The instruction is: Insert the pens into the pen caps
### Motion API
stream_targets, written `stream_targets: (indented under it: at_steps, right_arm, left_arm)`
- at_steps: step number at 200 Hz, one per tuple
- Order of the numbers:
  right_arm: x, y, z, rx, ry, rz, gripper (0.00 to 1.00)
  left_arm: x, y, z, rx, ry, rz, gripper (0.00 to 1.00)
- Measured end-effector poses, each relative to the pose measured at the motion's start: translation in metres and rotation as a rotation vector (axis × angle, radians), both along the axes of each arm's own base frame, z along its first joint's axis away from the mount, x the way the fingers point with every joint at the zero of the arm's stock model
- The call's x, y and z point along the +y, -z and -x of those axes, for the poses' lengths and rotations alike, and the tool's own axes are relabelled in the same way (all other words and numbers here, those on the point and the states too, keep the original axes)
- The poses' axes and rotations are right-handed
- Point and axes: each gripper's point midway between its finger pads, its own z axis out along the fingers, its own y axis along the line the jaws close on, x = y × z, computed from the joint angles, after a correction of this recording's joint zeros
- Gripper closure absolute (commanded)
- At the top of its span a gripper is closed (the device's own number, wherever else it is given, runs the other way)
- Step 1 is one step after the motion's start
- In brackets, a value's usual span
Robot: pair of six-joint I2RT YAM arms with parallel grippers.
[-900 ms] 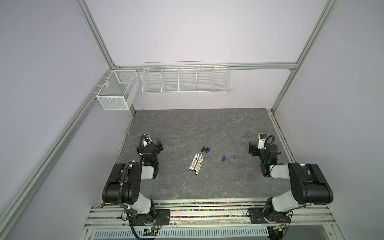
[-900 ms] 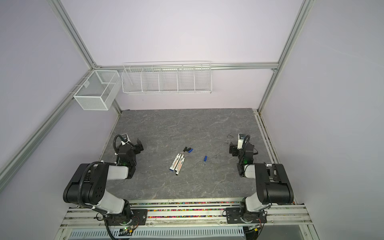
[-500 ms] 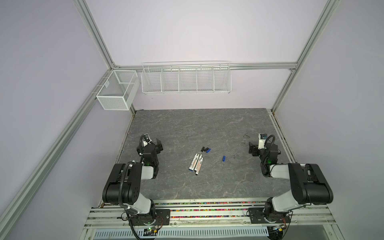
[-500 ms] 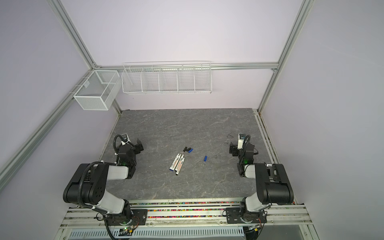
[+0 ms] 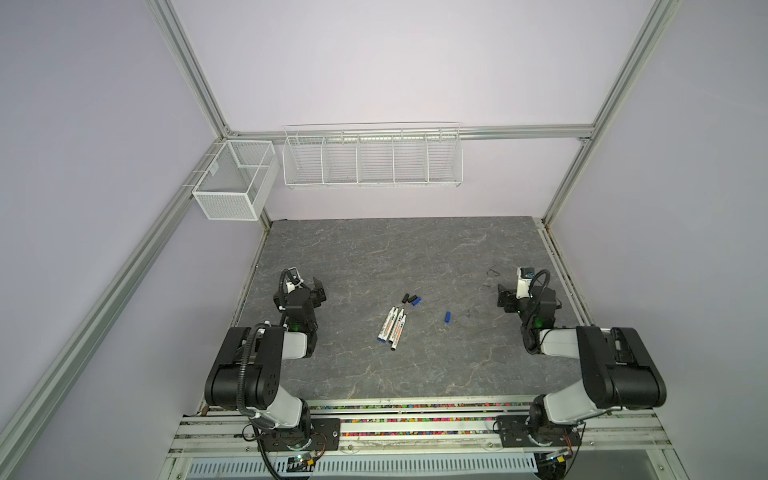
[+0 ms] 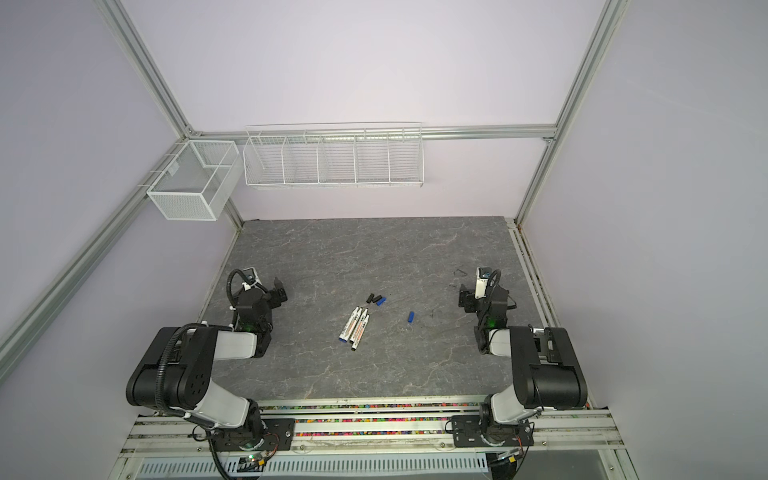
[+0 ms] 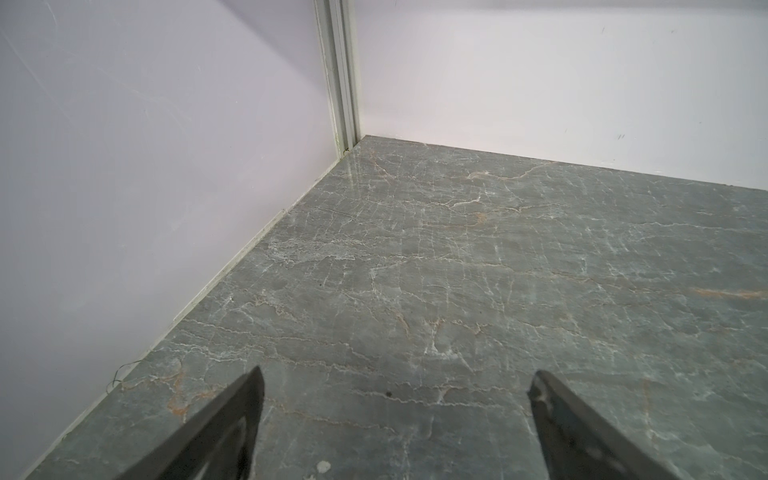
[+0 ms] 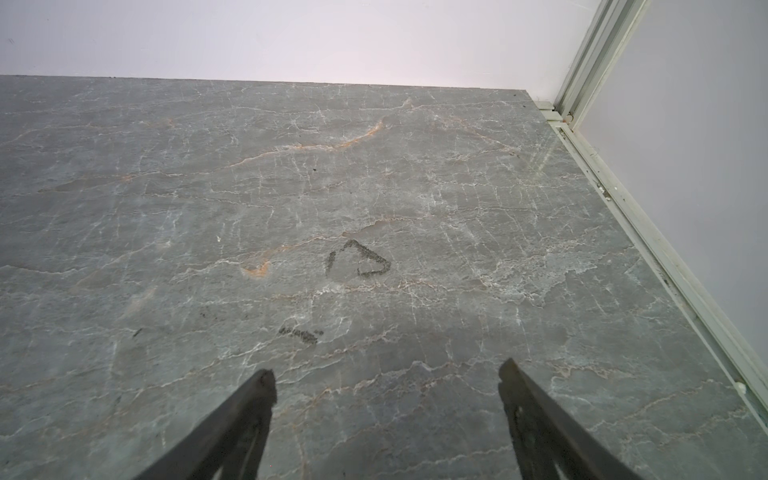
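Several white pens [image 5: 392,328] [image 6: 355,326] lie side by side mid-table, uncapped. Just behind them sit two black pen caps [image 5: 408,298] [image 6: 373,298] and a blue pen cap [image 5: 417,301] [image 6: 381,301]. Another blue cap [image 5: 447,317] [image 6: 411,317] lies alone to the right. My left gripper [image 5: 316,291] [image 6: 280,293] [image 7: 397,380] rests low at the table's left side, open and empty. Over at the right side, my right gripper [image 5: 504,297] [image 6: 465,300] [image 8: 386,374] is open and empty too. Neither wrist view shows pens or caps.
A long white wire basket [image 5: 372,156] hangs on the back wall, and a white mesh box [image 5: 232,183] hangs at the back left. Black marker scribbles [image 8: 359,259] stain the grey stone table [image 5: 374,257] ahead of the right gripper. Walls and aluminium posts [image 7: 338,75] close in three sides.
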Motion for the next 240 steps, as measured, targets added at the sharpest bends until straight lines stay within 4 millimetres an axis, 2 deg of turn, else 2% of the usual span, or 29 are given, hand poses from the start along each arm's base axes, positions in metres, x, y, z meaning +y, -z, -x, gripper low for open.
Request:
stream_targets:
  at_steps: [123,132,144,154,162,170,176,191,202,212,225,240]
  right_arm:
    - [0.001,0.0,0.0,0.0,0.0,0.002,0.12]
    - [0.002,0.001,0.0,0.004,-0.001,0.005,0.07]
    - [0.005,0.0,-0.002,0.021,-0.006,0.01,0.0]
    - [0.008,-0.001,-0.005,0.064,-0.009,0.025,0.09]
    - [0.011,-0.011,-0.013,0.075,-0.009,0.026,0.13]
    - [0.012,-0.024,-0.022,0.083,-0.002,0.028,0.14]
    - [0.015,-0.042,-0.032,0.071,0.009,0.015,0.14]
    - [0.024,-0.078,-0.039,0.021,0.022,-0.038,0.15]
    - [0.033,-0.094,-0.035,0.0,0.023,-0.084,0.15]
    - [0.046,-0.1,-0.029,0.009,0.014,-0.13,0.15]
    - [0.062,-0.097,-0.024,0.045,-0.005,-0.167,0.15]
    - [0.082,-0.087,-0.017,0.101,-0.039,-0.19,0.15]
  left_arm:
    - [-0.001,0.0,0.0,0.003,0.006,-0.005,0.01]
    - [-0.005,0.001,0.001,0.023,0.02,-0.016,0.01]
    - [-0.017,-0.007,0.0,0.055,0.048,-0.044,0.01]
    - [-0.031,-0.024,-0.006,0.065,0.079,-0.059,0.01]
    - [-0.044,-0.041,-0.011,0.055,0.103,-0.058,0.0]
    - [-0.055,-0.062,-0.015,0.035,0.114,-0.049,0.01]
    - [-0.063,-0.078,-0.014,0.02,0.112,-0.045,0.0]
    - [-0.084,-0.103,-0.005,0.004,0.121,-0.026,0.0]
    - [-0.098,-0.106,0.004,0.025,0.15,0.001,0.0]
    - [-0.109,-0.1,0.015,0.071,0.181,0.043,0.0]
    - [-0.117,-0.088,0.027,0.131,0.208,0.095,0.01]
    - [-0.134,-0.065,0.042,0.227,0.265,0.162,0.02]
